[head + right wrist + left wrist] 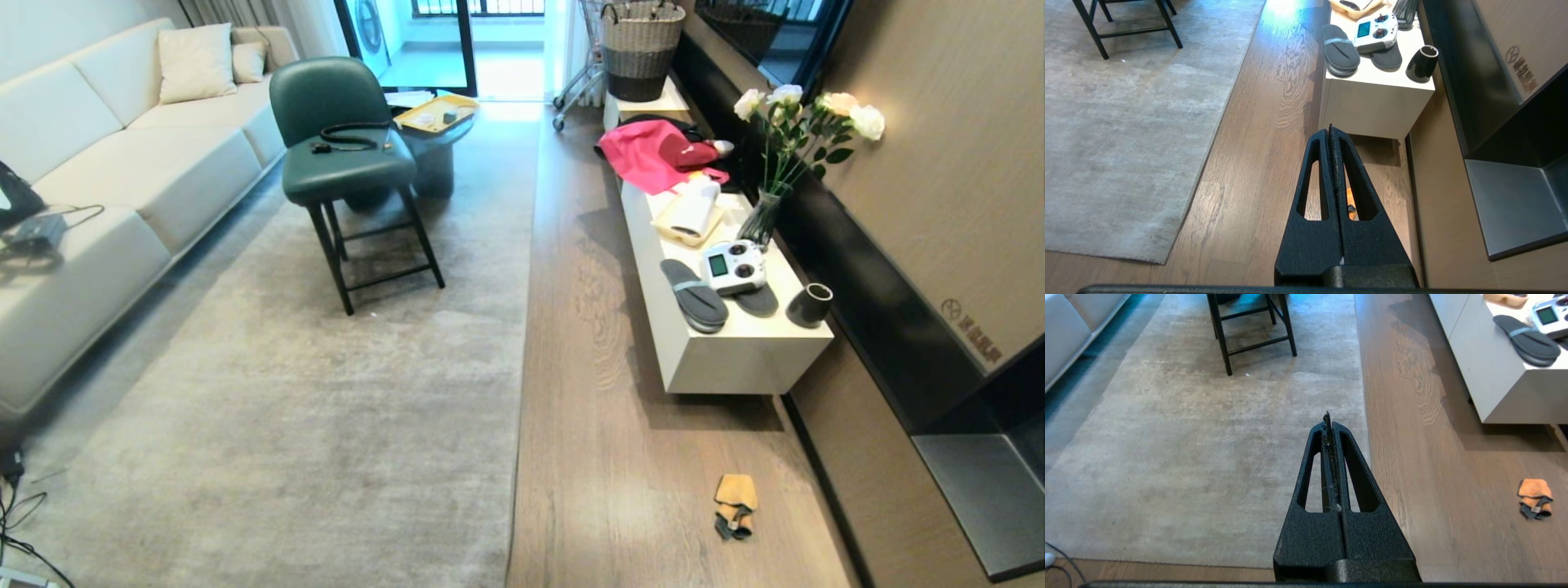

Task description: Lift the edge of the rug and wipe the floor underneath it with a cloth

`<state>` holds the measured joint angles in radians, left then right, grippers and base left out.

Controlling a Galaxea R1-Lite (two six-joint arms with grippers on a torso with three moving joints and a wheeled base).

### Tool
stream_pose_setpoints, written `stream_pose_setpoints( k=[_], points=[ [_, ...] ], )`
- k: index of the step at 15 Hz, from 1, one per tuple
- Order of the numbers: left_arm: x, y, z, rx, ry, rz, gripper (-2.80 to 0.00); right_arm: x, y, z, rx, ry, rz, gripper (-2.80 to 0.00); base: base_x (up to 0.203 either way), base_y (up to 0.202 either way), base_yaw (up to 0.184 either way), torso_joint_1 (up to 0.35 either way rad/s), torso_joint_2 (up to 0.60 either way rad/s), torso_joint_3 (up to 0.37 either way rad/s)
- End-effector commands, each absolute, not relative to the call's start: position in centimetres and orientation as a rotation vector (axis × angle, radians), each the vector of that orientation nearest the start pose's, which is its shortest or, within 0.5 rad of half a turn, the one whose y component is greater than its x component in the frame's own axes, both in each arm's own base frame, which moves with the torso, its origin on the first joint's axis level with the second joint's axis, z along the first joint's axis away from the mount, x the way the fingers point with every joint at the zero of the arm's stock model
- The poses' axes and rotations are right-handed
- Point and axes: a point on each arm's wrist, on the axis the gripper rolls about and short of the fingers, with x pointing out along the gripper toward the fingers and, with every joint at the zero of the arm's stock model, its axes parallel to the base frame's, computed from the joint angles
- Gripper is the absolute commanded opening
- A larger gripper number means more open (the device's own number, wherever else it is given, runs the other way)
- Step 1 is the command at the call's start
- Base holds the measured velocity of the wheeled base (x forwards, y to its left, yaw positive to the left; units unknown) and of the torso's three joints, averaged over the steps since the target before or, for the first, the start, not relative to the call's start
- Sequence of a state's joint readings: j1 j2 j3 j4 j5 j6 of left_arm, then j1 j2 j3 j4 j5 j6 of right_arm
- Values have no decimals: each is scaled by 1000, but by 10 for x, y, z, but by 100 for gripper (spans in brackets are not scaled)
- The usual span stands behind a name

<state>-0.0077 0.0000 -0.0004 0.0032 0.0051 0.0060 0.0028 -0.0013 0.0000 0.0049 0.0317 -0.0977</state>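
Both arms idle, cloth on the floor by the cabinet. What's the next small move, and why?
Probably lower the right gripper toward the cloth and open its fingers. The cloth lies loose on the floor, right of the rug edge, which lies flat. Both grippers are shut and empty, the left gripper above the rug.

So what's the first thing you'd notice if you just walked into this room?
Probably the bright pink fabric heaped on the long white cabinet along the right wall, next to a vase of pale roses. Then the green chair standing on the big grey rug, and the little orange cloth lying alone on the wooden floor.
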Motion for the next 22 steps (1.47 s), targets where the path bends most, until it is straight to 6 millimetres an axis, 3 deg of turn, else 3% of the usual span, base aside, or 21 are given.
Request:
stream_pose_setpoints(
  k=[1,22],
  points=[
    [-23,0,75,6,3,-3,-280,-23,1,75,-100,3,35,-280,0,0,0,234,-607,-373],
    [-23,0,76,6,2,-2,-280,-23,1,75,-93,3,35,-280,0,0,0,152,-348,-198]
  ],
)
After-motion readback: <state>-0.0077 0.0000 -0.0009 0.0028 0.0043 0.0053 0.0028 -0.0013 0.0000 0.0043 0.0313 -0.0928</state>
